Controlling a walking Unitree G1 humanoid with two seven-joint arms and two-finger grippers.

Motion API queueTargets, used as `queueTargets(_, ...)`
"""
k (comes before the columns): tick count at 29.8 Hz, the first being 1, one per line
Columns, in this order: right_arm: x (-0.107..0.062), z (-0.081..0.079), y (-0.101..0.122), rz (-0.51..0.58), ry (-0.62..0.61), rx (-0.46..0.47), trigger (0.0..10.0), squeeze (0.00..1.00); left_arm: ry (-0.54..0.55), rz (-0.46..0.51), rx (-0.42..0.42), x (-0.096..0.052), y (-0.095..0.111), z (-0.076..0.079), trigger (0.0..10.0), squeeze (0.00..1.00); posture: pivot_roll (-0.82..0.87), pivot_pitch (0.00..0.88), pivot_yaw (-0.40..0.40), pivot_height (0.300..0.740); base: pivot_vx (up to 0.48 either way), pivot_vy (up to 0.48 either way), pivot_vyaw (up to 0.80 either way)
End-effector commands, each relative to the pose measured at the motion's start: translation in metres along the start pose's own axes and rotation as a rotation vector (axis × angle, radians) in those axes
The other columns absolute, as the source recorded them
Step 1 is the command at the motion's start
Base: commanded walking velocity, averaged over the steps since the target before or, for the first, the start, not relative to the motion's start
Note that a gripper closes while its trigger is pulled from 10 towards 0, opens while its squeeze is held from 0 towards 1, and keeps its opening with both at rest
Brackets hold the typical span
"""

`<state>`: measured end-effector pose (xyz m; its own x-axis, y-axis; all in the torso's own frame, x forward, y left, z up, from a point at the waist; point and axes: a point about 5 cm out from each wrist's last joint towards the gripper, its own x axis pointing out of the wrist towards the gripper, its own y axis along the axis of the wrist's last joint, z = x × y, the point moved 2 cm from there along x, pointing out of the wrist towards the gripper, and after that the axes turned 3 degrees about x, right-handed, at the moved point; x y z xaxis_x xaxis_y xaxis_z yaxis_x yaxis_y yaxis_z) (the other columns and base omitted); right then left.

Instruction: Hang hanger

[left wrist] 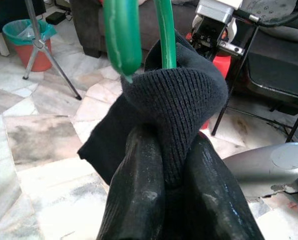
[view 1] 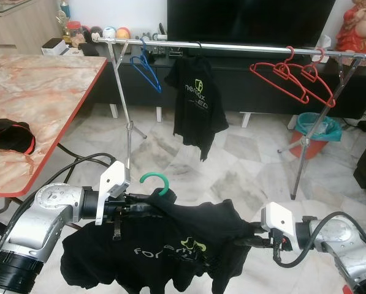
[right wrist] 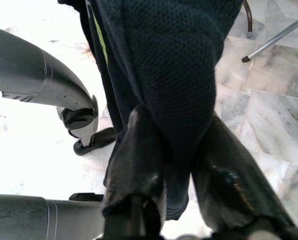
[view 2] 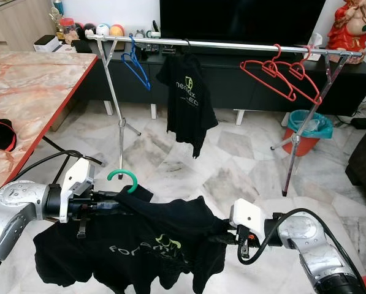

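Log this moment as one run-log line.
stage: fitting shirt onto hanger | left hand: shut on black T-shirt collar by green plastic hanger hook | right hand: shut on shirt's other side | silver clothes rail: ahead, not reached

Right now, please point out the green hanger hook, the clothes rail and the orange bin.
green hanger hook (view 1: 153, 179), left eye view, top of its curve
clothes rail (view 1: 244, 46), left eye view, bare middle of bar
orange bin (view 1: 318, 144), left eye view, front wall

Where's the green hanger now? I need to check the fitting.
In the eye views, low and left of centre: its hook sticks up from the black shirt held between both grippers, beside the left gripper.
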<state>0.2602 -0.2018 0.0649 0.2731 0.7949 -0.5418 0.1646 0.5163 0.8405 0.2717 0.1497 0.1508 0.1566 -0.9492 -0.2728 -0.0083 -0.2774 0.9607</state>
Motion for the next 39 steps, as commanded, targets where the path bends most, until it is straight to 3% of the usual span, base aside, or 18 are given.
queueTargets(1, -0.001, 0.003, 0.004, 0.003, -0.007, -0.02, 0.0, 0.0, -0.025, -0.015, 0.037, -0.003, 0.005, 0.001, 10.0, 0.0, 0.03, 0.003, -0.031, 0.74, 0.0, 0.0, 0.0)
queueTargets(15, -0.001, 0.004, 0.003, -0.003, -0.01, -0.023, 0.0, 0.0, 0.116, -0.079, -0.001, -0.022, -0.017, -0.01, 10.0, 0.0, 0.03, 0.008, -0.033, 0.74, 0.0, 0.0, 0.0)
queueTargets(21, -0.003, 0.007, 0.003, -0.013, -0.024, -0.027, 0.0, 0.0, 0.321, -0.095, 0.021, -0.037, -0.029, -0.031, 10.0, 0.0, 0.03, 0.006, -0.031, 0.74, 0.0, 0.0, 0.0)
queueTargets(24, -0.004, 0.007, 0.002, -0.014, -0.027, -0.026, 0.0, 0.0, 0.364, -0.04, 0.006, -0.042, -0.025, -0.036, 10.0, 0.0, 0.03, 0.006, -0.033, 0.74, 0.0, 0.0, 0.0)
queueTargets(25, -0.004, 0.007, 0.002, -0.015, -0.028, -0.024, 0.0, 0.0, 0.404, 0.069, -0.033, -0.049, -0.012, -0.039, 10.0, 0.0, 0.03, 0.006, -0.034, 0.74, 0.0, 0.0, 0.0)
queueTargets(29, -0.005, 0.006, 0.0, -0.017, -0.03, -0.022, 0.0, 0.0, 0.428, 0.156, -0.061, -0.056, -0.002, -0.041, 10.0, 0.0, 0.03, 0.004, -0.035, 0.74, 0.0, 0.0, 0.0)
queueTargets(31, -0.004, 0.006, -0.001, -0.018, -0.031, -0.02, 0.0, 0.0, 0.456, 0.256, -0.09, -0.062, 0.008, -0.044, 10.0, 0.0, 0.03, 0.003, -0.035, 0.74, 0.0, 0.0, 0.0)
queueTargets(35, -0.002, 0.004, -0.001, -0.014, -0.027, -0.017, 0.0, 0.0, 0.473, 0.3, -0.09, -0.061, 0.014, -0.047, 10.0, 0.0, 0.04, 0.002, -0.036, 0.74, 0.0, 0.0, 0.0)
queueTargets(38, 0.001, 0.003, 0.0, -0.01, -0.024, -0.018, 0.0, 0.0, 0.456, 0.301, -0.086, -0.055, 0.014, -0.046, 10.0, 0.0, 0.04, 0.004, -0.035, 0.74, 0.0, 0.0, 0.0)
queueTargets(39, 0.003, 0.003, 0.0, -0.008, -0.021, -0.019, 0.0, 0.0, 0.42, 0.291, -0.089, -0.046, 0.013, -0.042, 10.0, 0.0, 0.04, 0.004, -0.035, 0.74, 0.0, 0.0, 0.0)
